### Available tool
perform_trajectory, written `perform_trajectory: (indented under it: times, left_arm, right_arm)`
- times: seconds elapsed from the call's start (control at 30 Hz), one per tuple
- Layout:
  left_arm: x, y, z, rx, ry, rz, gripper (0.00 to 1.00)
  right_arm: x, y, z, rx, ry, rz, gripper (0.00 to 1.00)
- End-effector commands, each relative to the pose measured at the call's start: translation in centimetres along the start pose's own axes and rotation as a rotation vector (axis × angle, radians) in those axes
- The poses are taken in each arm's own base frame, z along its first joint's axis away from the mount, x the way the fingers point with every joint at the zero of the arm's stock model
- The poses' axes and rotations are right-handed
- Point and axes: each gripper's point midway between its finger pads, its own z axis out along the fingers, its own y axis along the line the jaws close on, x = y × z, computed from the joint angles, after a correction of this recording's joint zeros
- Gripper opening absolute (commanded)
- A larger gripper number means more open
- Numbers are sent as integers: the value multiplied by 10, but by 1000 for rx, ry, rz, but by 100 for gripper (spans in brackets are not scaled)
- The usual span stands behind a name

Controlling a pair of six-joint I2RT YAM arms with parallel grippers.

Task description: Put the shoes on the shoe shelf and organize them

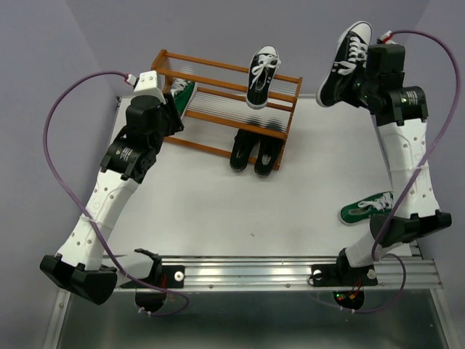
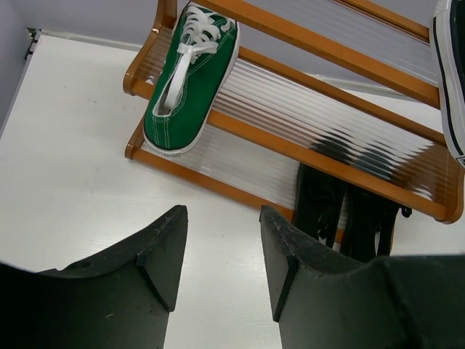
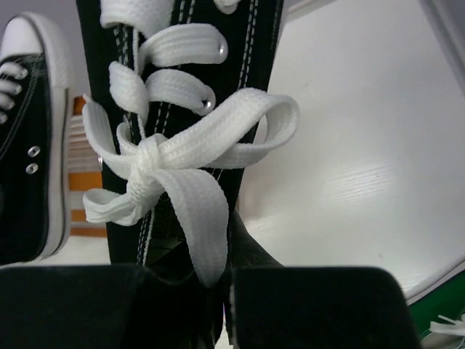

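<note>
The shoe shelf (image 1: 218,69) stands at the back of the table. One green sneaker (image 1: 183,94) lies on its left end and shows in the left wrist view (image 2: 190,80). A black sneaker with white laces (image 1: 261,76) rests on the top tier. Two plain black shoes (image 1: 254,151) sit at the shelf's lower right, also in the left wrist view (image 2: 320,207). My left gripper (image 2: 221,254) is open and empty in front of the shelf. My right gripper (image 3: 229,283) is shut on the second black laced sneaker (image 3: 182,73), held in the air right of the shelf (image 1: 345,62).
The other green sneaker (image 1: 367,209) lies on the white table (image 1: 218,211) near the right arm's base; its edge shows in the right wrist view (image 3: 436,320). A metal rail (image 1: 276,270) runs along the near edge.
</note>
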Motion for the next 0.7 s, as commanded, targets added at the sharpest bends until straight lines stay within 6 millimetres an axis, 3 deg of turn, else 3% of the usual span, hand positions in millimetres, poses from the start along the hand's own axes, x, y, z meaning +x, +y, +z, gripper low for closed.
perform_trajectory:
  times: [0.0, 0.03, 0.2, 0.47, 0.67]
  left_arm:
    - [-18, 2, -9, 9, -67, -20, 55]
    - [-18, 3, -10, 5, -66, -21, 55]
    - [-18, 6, -14, -5, -74, -27, 55]
    - [-20, 8, -16, -8, -79, -31, 55]
    - [-18, 8, -15, -4, -75, -31, 55]
  right_arm:
    - [-22, 79, -30, -200, -70, -27, 1]
    - [-15, 85, -19, -194, -39, -33, 1]
    - [-11, 117, -12, -259, -40, 24, 1]
    - [26, 134, 12, -250, 31, 42, 1]
    - [22, 139, 11, -252, -14, 88, 1]
